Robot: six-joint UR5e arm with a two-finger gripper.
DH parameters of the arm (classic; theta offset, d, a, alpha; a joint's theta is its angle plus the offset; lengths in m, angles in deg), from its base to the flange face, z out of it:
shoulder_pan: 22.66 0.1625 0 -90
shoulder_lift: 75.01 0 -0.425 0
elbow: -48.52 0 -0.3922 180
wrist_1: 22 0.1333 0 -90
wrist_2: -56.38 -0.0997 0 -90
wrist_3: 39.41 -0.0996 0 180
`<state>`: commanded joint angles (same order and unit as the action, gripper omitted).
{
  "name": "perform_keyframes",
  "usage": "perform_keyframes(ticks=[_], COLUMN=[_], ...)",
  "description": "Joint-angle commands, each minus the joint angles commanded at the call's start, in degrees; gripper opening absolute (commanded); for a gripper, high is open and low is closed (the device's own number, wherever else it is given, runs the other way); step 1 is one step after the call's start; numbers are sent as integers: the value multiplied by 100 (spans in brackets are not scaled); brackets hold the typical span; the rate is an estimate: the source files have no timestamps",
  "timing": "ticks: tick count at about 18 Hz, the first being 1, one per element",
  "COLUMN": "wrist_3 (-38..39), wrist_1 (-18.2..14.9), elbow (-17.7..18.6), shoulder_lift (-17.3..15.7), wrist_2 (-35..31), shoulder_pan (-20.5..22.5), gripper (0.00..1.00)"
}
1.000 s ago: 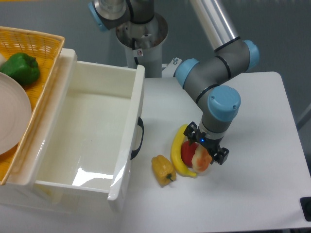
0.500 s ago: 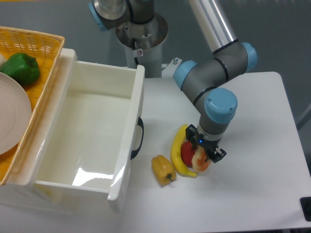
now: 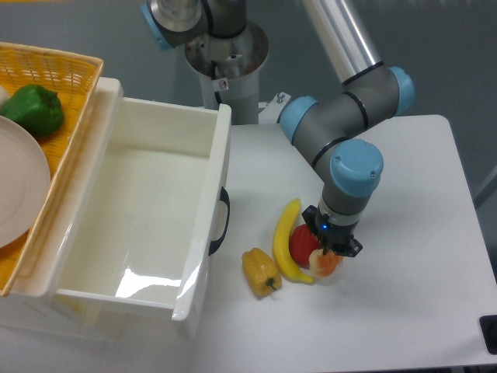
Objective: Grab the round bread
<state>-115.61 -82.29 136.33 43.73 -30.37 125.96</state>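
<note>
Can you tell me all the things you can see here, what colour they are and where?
bread: 1, cream and orange-pink, on the table under the gripper
red pepper: 1, red, between banana and bread
banana: 1, yellow, left of the red pepper
yellow pepper: 1, yellow-orange, front of the table
bin: 1, white, left of the table
basket: 1, yellow, far left
green pepper: 1, green, in the basket
plate: 1, white, in the basket
table: 1, white
gripper: 1, black, down on the bread
</note>
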Motion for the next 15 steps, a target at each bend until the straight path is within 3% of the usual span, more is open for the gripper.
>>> perform_keyframes(ticks=[4,8,10,12,15], wrist_3=[-9,-35,-367,-658,-686], wrist_1=[-201,-1044,-1116,-1387,-1555], elbow=[-307,-1010,-1151,-1283,-1476], shoulder_lift=[0,123,141,132,158], wrist_2=[-35,-140,-150,-141,-97], shoulder_pan=[158,194,333,439,483], gripper=[0,0,0,0,0])
